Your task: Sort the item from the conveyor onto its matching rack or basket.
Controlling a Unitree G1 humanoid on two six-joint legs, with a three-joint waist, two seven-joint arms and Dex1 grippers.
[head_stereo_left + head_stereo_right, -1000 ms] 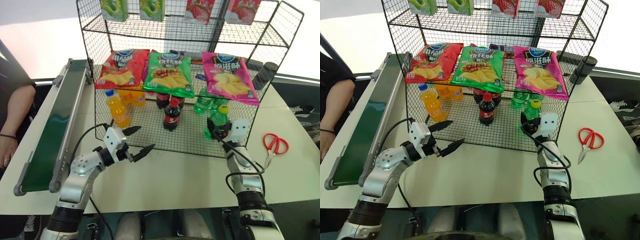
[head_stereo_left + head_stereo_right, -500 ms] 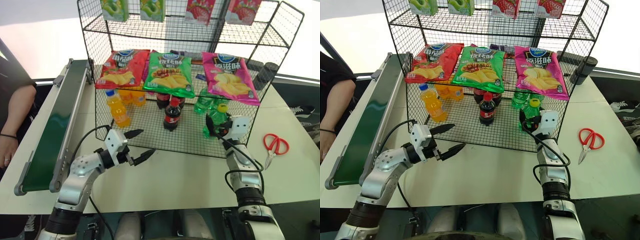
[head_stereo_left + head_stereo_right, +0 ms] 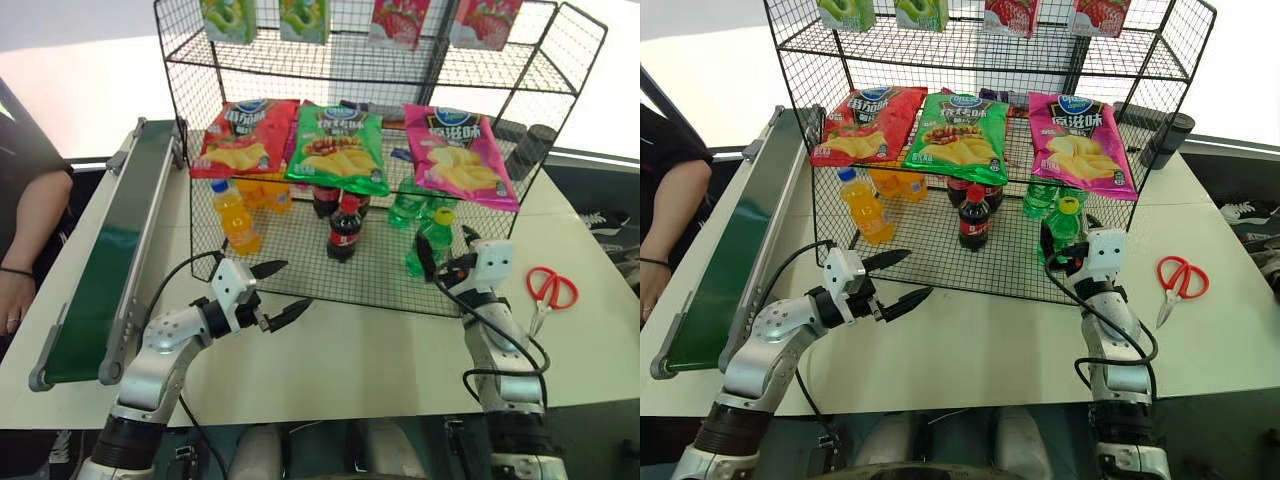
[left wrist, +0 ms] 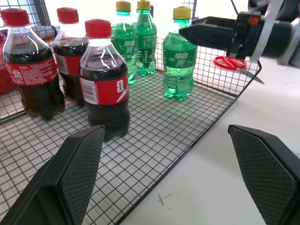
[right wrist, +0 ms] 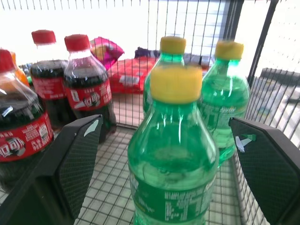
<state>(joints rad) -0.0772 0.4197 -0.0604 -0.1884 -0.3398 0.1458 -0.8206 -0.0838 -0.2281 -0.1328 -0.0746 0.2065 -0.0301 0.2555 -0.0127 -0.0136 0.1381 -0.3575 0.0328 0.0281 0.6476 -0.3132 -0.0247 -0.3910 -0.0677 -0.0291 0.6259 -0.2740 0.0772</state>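
Bottle (image 5: 172, 154): we see it upright on the rack (image 3: 300, 262) floor, beside two green ones.
Right gripper (image 3: 446, 256): fingers apart, bottle free.
Left gripper (image 3: 277, 292): apart, over tabletop (image 3: 350, 350).
Head view: scissors (image 3: 548, 290), conveyor (image 3: 110, 260).

Silver jointed arms, white wrist blocks, looping black cables, textured black jaws
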